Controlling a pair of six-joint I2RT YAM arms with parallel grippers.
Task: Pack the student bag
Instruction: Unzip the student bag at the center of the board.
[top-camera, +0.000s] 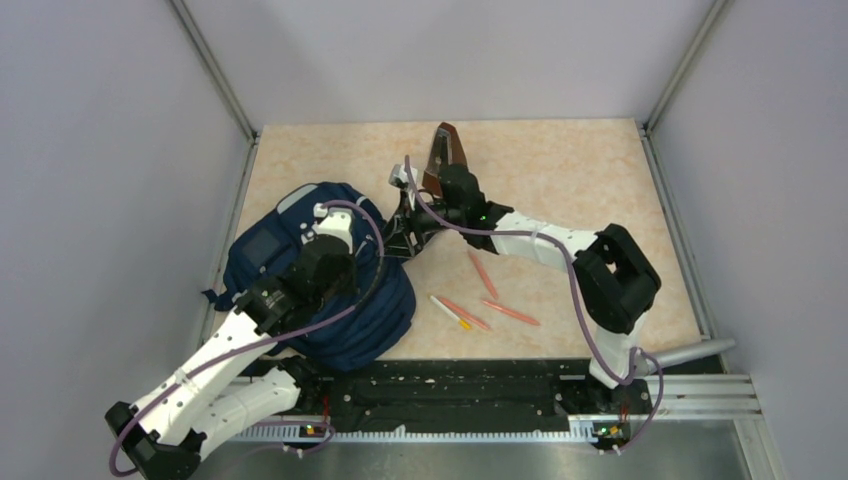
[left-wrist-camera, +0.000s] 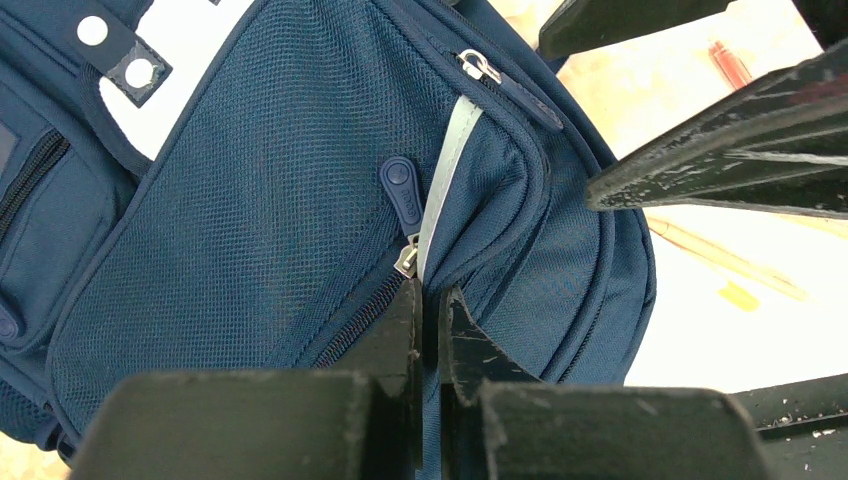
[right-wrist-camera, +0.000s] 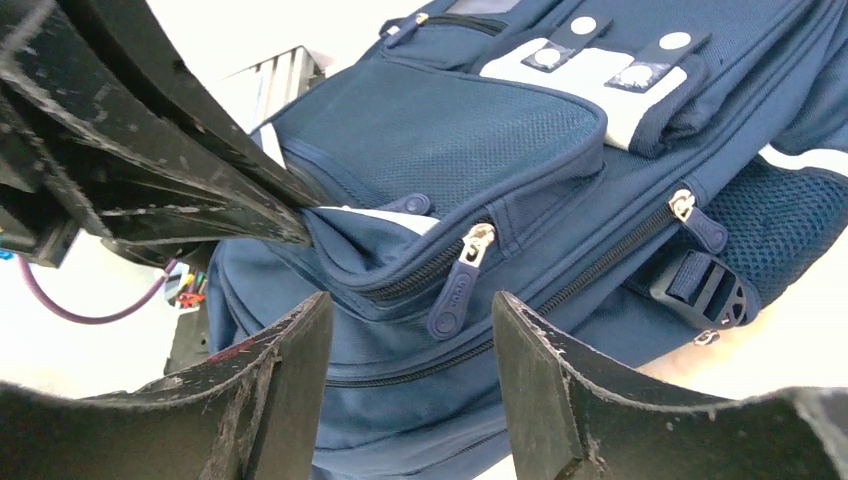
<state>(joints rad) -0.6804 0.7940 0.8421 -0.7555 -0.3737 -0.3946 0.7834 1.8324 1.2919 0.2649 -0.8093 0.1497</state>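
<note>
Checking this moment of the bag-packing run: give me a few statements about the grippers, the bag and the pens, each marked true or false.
1. The left gripper has its fingers shut on fabric of the student bag. True.
2. The right gripper is clamped on a pen. False: its fingers stand open, one on either side of a zipper pull on the bag.
3. Several orange pens lie on the table to the right of the bag. True.
4. The bag stands upright against the back wall. False: it lies flat at the table's left side.
</note>
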